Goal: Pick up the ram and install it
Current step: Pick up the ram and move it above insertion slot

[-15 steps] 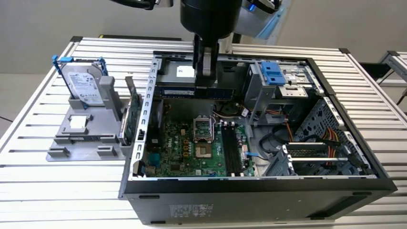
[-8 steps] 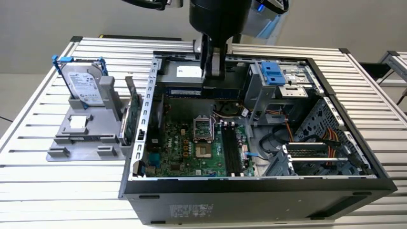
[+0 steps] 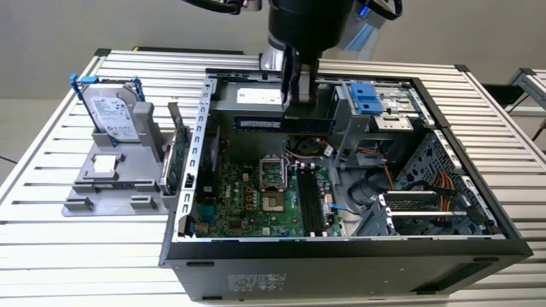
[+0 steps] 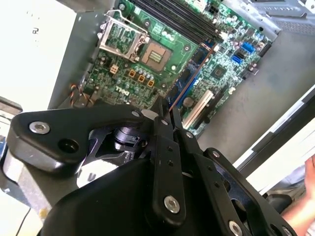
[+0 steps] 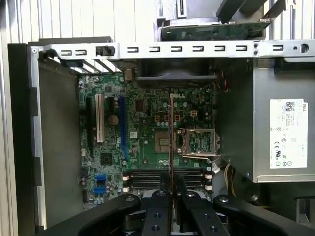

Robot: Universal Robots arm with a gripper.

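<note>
- Between my fingers [image 5: 160,204], I'm clamping the ram [image 5: 171,142], slim edge showing.
- Beyond them, the motherboard [image 5: 142,128] is lying in the open case [image 5: 59,147], its memory slots [image 5: 147,179] sitting near the ram.

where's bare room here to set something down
Bare table slats: in front of the grey holder at the exterior view's left, and beside the case at that view's right. Crowded inside the case: motherboard, cables, and the gripper holding the ram.
</note>
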